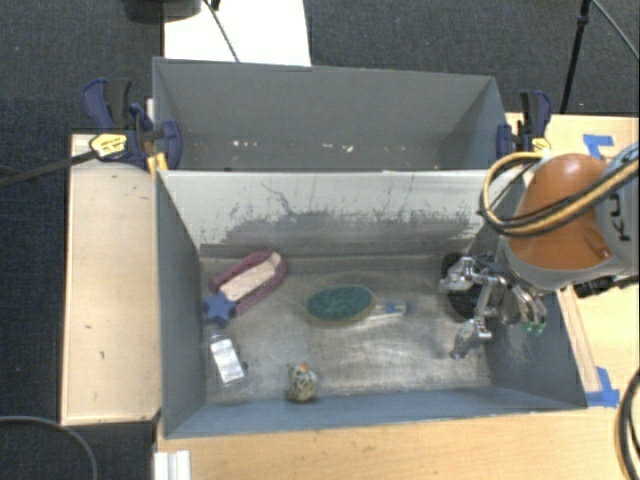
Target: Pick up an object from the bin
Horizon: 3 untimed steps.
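Note:
My gripper [463, 313] hangs low over the right end of the bin floor, and its two metal fingers stand apart with nothing between them. Nearest to it, just to its left in the middle of the bin, lies a teal oval brush [341, 304] whose clear handle points toward the gripper. The handle's tip ends a short way from the fingers and does not touch them.
Along the left side lie a pink and maroon oblong piece [247, 278], a small blue star-shaped thing [218, 309] and a clear silvery packet [226, 358]. A small round yellow-green thing [301, 382] sits by the front wall. The arm's orange cover looms over the right wall.

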Each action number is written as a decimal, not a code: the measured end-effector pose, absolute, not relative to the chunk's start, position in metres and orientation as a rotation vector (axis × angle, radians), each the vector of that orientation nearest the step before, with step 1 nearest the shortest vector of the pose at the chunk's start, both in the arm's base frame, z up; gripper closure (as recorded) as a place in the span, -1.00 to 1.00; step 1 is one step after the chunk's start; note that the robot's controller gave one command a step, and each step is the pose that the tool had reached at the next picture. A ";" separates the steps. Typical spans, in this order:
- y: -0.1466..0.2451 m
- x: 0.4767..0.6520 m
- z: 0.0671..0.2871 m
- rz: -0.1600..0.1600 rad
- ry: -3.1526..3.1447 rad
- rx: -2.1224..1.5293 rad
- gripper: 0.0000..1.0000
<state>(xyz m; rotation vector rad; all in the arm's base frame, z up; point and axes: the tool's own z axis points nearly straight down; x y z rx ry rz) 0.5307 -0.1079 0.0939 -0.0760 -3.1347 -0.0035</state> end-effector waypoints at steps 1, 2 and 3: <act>-0.026 0.574 0.126 -0.004 -3.140 0.232 -1.00; 0.010 0.566 0.073 -0.002 -3.147 -0.132 -1.00; 0.059 0.554 0.074 -0.004 -3.147 -0.166 -1.00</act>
